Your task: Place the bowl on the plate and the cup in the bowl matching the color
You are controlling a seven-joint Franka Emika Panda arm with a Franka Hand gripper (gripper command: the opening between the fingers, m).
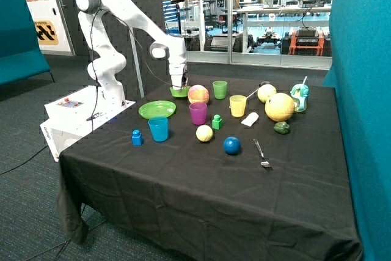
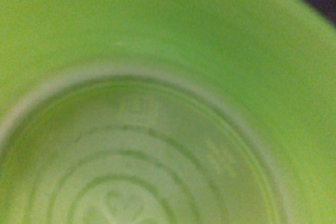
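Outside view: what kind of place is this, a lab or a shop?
Probably a robotics lab: a robot arm on a white base beside a table, with workshop equipment behind glass.

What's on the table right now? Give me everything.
bowl: 1, lime green, beyond the plate, under the gripper
plate: 1, green, near the robot base
green cup: 1, far side
yellow cup: 1, centre
purple cup: 1, centre
blue cup: 1, in front of the plate
peach: 1, beside the bowl
blue ball: 1, near edge
fork: 1, silver, near edge
blue block: 1, beside the blue cup
green block: 1, centre
gripper: 1, white, down in the bowl
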